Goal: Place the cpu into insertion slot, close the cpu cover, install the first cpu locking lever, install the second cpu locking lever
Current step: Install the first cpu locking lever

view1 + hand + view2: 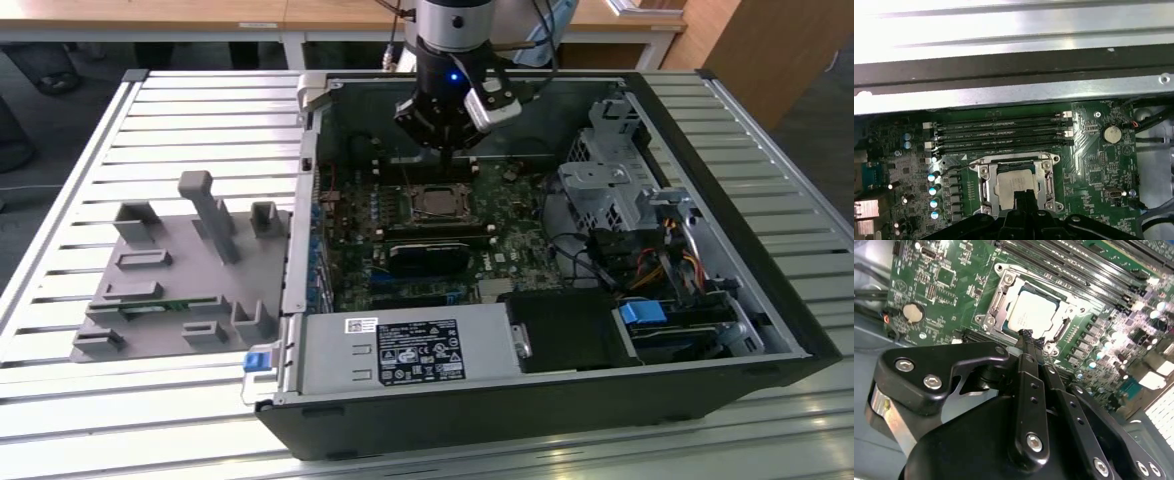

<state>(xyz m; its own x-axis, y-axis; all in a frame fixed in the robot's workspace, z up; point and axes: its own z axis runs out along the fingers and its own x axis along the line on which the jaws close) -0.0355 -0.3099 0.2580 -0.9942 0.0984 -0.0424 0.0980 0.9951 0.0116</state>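
Just beneath the pincer — tips together, empty — the cpu in the insertion slot.

A silvery cpu lies framed by the cpu cover on a green motherboard, beside four memory slots. The black claw, fingertips together, overlaps the cpu's edge.

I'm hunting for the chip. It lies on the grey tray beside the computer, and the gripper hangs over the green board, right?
Not the tray: the cpu sits in the insertion slot on the green board, as the second wrist view shows. The gripper does hang over it.
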